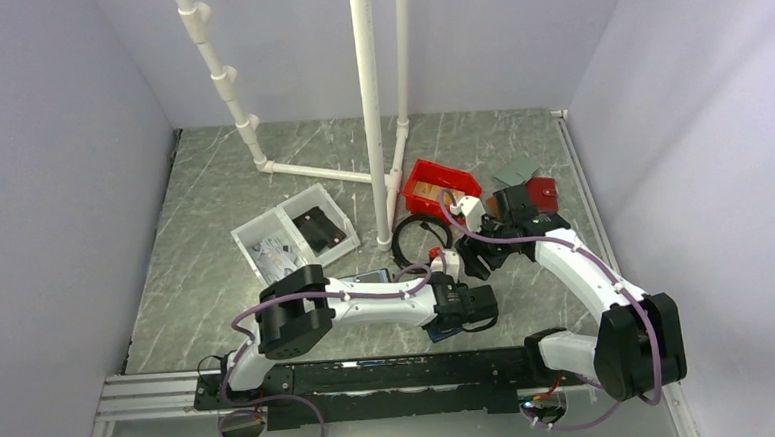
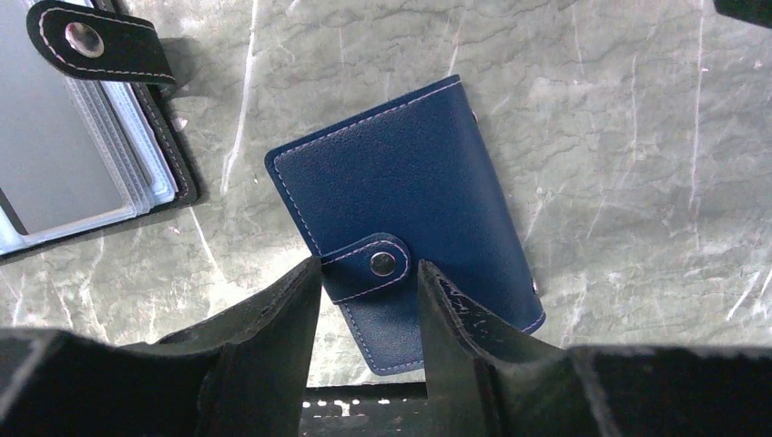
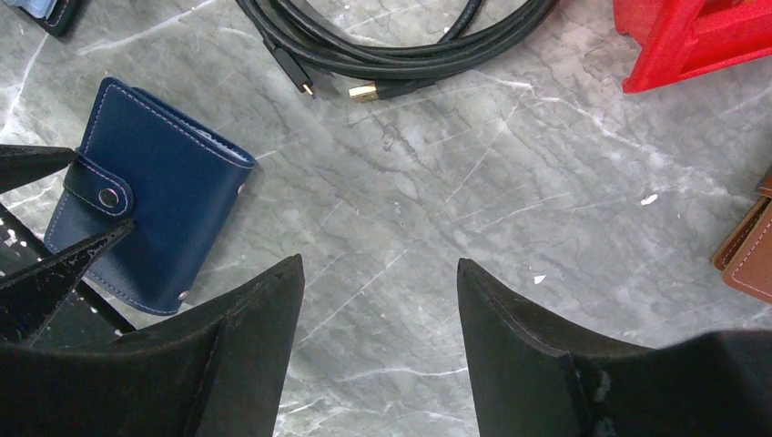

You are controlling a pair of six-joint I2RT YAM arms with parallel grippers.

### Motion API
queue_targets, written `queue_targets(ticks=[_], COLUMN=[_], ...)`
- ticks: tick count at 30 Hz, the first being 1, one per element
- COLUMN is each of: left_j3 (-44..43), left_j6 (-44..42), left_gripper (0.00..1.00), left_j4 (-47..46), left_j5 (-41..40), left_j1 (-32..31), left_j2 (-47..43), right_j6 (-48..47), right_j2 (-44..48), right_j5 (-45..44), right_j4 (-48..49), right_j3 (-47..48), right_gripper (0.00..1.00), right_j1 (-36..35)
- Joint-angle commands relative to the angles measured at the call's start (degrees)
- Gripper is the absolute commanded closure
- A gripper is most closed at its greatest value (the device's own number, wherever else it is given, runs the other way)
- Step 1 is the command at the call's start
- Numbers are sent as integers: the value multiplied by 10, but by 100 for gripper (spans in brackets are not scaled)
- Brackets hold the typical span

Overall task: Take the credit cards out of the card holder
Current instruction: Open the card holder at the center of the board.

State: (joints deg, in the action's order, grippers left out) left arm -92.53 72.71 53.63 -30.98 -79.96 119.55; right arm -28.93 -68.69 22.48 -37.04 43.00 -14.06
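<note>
The card holder (image 2: 410,173) is a navy-blue wallet lying flat on the marble table, folded shut with its snap tab (image 2: 378,264) fastened. My left gripper (image 2: 369,269) is open and low over its near edge, one finger on each side of the tab. In the right wrist view the card holder (image 3: 173,191) lies at the left, with the left gripper's fingertips (image 3: 91,248) bracketing the tab. My right gripper (image 3: 380,266) hangs open over bare table to the holder's right, holding nothing. The credit cards are hidden.
A black-edged folio (image 2: 82,137) with clear sleeves lies open left of the holder. A coiled black cable (image 3: 391,45), a red bin (image 3: 701,36) and a brown wallet (image 3: 751,255) lie beyond. A clear tray (image 1: 294,233) and white pipes (image 1: 373,109) stand behind.
</note>
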Motion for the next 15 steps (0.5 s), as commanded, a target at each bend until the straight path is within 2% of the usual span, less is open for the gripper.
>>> queue_targets(ticks=[1,6,13,15], left_j3=[8,19,20,21], left_j6=[20,24,32,34], left_gripper=[52,56,76,79], left_j4=[31,32,56,60], left_j5=[-24,-31,-35,-37], left_j1=[2,2,6,6], left_j2=[10,9,18,16], right_j6=[-3,-3,-4,-4], right_j2=[0,-1,-4,-5], right_j5=[12,13,15,15], right_j4=[-1,-1,-2,-3], right_j3=[12,12,13,13], right_gripper=[35,35,35,35], right_j1=[-3,-3,-3,-3])
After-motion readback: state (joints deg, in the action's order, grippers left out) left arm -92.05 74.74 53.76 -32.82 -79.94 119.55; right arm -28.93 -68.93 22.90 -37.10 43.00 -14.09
